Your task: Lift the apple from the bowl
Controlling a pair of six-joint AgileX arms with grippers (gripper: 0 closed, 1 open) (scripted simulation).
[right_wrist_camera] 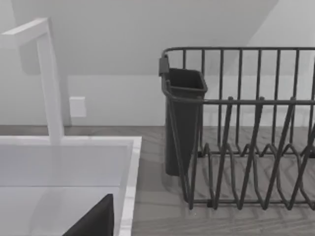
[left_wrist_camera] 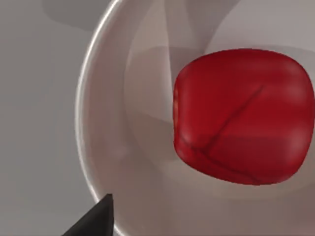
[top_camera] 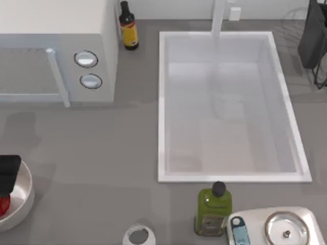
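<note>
The left claw (top_camera: 7, 172) hangs over the white bowl (top_camera: 25, 196) at the left edge of the table (top_camera: 102, 153), seen from above as a dark block covering part of the bowl. The red apple (top_camera: 4, 205) sits inside the bowl, directly beneath the claw, with a sliver of it peeking out at the block's lower edge. In the left wrist view the apple (left_wrist_camera: 243, 115) looms large and close against the bowl's pale inside (left_wrist_camera: 142, 123), and one dark fingertip (left_wrist_camera: 98, 219) pokes into the corner over the bowl's wall, apart from the fruit. The claw grips nothing; whether it is spread or closed cannot be told.

To do this step well, the claw should probably centre itself over the apple, straddle its widest part, and descend without scraping the thick rim. A firm, even squeeze seems wise, since the glossy rounded skin could slip, followed by a straight lift.

The left arm points almost straight down. The right arm is parked near the far right, its wrist camera facing the sink (right_wrist_camera: 69, 162) and a dark dish rack (right_wrist_camera: 236, 128).
</note>
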